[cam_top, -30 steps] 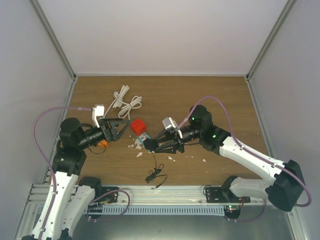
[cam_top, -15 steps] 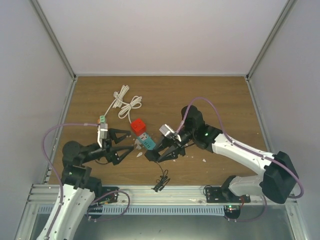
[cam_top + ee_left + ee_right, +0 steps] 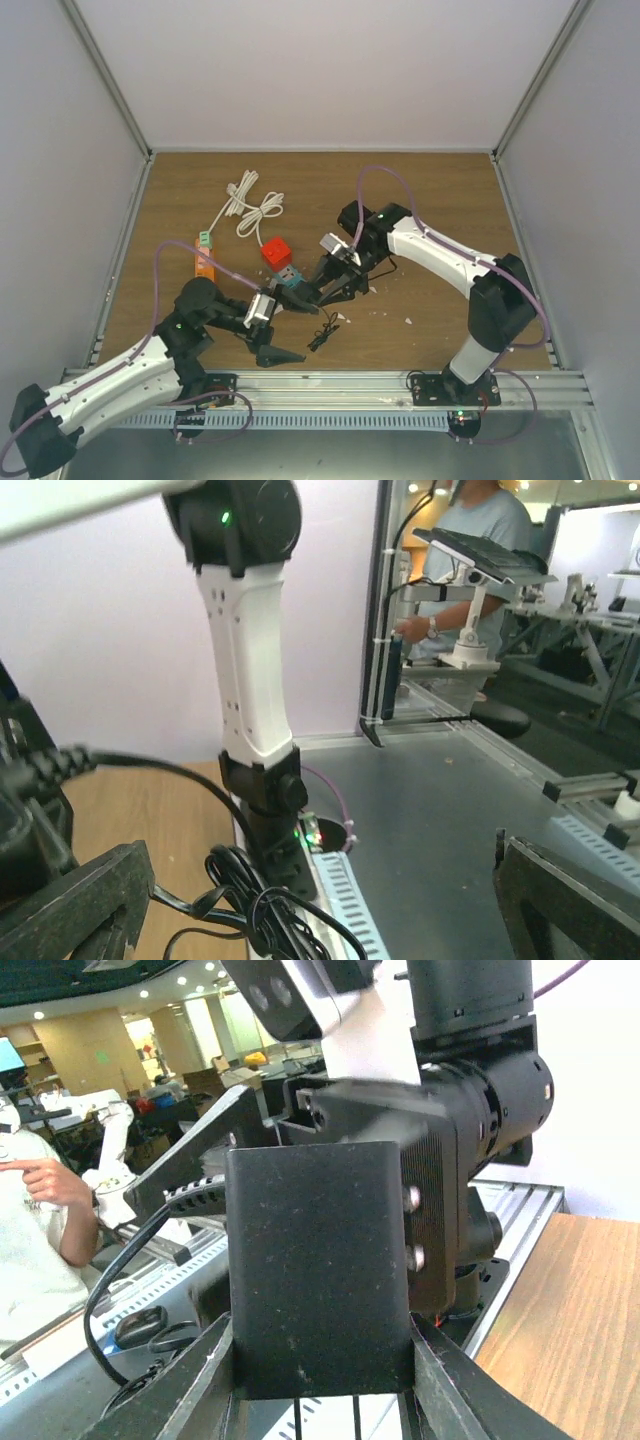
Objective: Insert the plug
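Observation:
My right gripper (image 3: 308, 297) is shut on a black plug (image 3: 318, 1270). The plug fills the right wrist view, two thin prongs pointing down between the fingers (image 3: 470, 1390). Its black cable (image 3: 325, 333) hangs coiled in the air below the gripper and also shows in the left wrist view (image 3: 255, 915). A red cube socket (image 3: 276, 251) on a blue block (image 3: 291, 276) sits just left of the right gripper. My left gripper (image 3: 288, 332) is open and empty, raised near the front edge, its fingertips (image 3: 75, 900) wide apart beside the cable coil.
A bundled white cable (image 3: 250, 205) lies at the back left. An orange strip with a green end (image 3: 205, 262) lies at the left. White scraps (image 3: 408, 321) dot the table. The metal rail (image 3: 330, 382) runs along the front edge. Grey walls enclose the table.
My left arm has swung down toward the front edge, uncovering the orange strip; its gripper now sits by the cable coil. My right gripper holds the plug near the blue block; the coil shifted.

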`<state>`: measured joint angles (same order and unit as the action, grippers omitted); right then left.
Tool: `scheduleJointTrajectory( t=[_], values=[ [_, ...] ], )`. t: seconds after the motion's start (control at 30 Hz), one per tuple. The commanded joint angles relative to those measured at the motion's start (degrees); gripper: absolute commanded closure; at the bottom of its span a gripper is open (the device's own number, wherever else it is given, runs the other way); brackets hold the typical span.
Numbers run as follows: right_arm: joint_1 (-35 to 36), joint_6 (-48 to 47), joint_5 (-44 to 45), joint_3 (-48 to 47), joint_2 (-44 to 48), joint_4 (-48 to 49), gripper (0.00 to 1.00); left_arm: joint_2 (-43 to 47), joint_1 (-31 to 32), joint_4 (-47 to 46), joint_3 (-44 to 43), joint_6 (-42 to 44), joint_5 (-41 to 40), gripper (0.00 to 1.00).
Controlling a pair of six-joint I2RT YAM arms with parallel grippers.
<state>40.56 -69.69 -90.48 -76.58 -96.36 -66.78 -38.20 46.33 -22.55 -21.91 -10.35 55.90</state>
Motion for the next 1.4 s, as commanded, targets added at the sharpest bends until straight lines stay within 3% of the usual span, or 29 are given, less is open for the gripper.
scheduleJointTrajectory(
  t=[0.0,0.37,0.5,0.67,0.87,1.1,1.37],
  values=[
    [0.7,-9.0,-11.5,0.4,2.3,-9.1,0.98,2.1,0.4,0.8,-5.7,14.8,-7.7,0.05],
    [1.4,-9.2,-11.5,2.1,5.7,-9.1,0.98,0.6,-0.1,8.9,-8.0,26.2,-15.1,0.19],
    [1.5,-9.4,-11.5,2.7,6.6,-9.1,0.98,1.3,-2.7,9.0,-9.6,27.3,-14.1,0.21],
    [1.6,-9.7,-11.5,2.9,6.5,-9.1,0.98,2.0,-8.3,8.2,-12.7,26.9,-9.1,0.21],
    [2.0,-10.0,-11.5,3.1,6.2,-9.1,0.98,-7.3,-13.4,6.6,-15.3,25.4,1.6,0.21],
    [1.9,-10.2,-11.5,3.2,6.1,-9.1,0.98,-9.5,-13.5,10.3,-14.9,30.2,14.0,0.27],
    [1.9,-10.3,-11.5,2.8,5.3,-9.1,0.98,-5.8,-13.5,13.9,-13.9,32.7,19.2,0.27]
  ],
)
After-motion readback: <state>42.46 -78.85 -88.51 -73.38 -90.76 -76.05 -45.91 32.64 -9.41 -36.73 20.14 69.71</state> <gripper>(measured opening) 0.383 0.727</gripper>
